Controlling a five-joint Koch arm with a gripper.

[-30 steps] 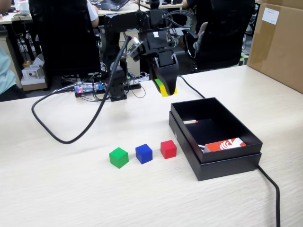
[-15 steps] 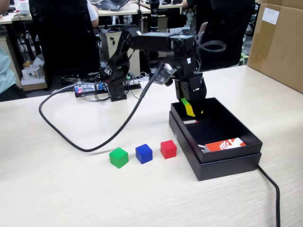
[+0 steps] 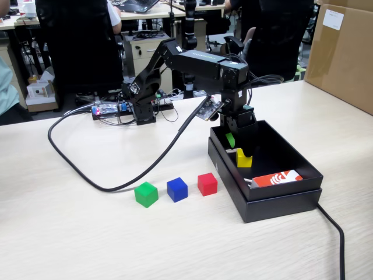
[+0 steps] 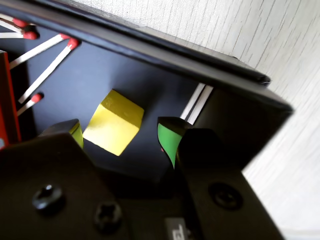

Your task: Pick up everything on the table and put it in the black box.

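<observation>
Yellow cube (image 4: 114, 129): lies in black box (image 3: 291, 192), loose between the spread jaws of the hand (image 4: 122, 137). Red (image 3: 207, 184), blue (image 3: 177, 189), green (image 3: 146, 194) cubes: on counter (image 3: 87, 233), lower left of hand, red nearest.

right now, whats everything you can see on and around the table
yellow cube: 1, yellow, inside the black box, between the open jaws
green cube: 1, green, on the table
blue cube: 1, blue, between green and red
red cube: 1, red, beside the box
black box: 1, black, on table
card: 1, orange-white, in box
matches: several, red-tipped, in box
carton: 1, brown, fixed view's right
cable: black, looping on table
gripper: 1, black, green pads, over box
</observation>
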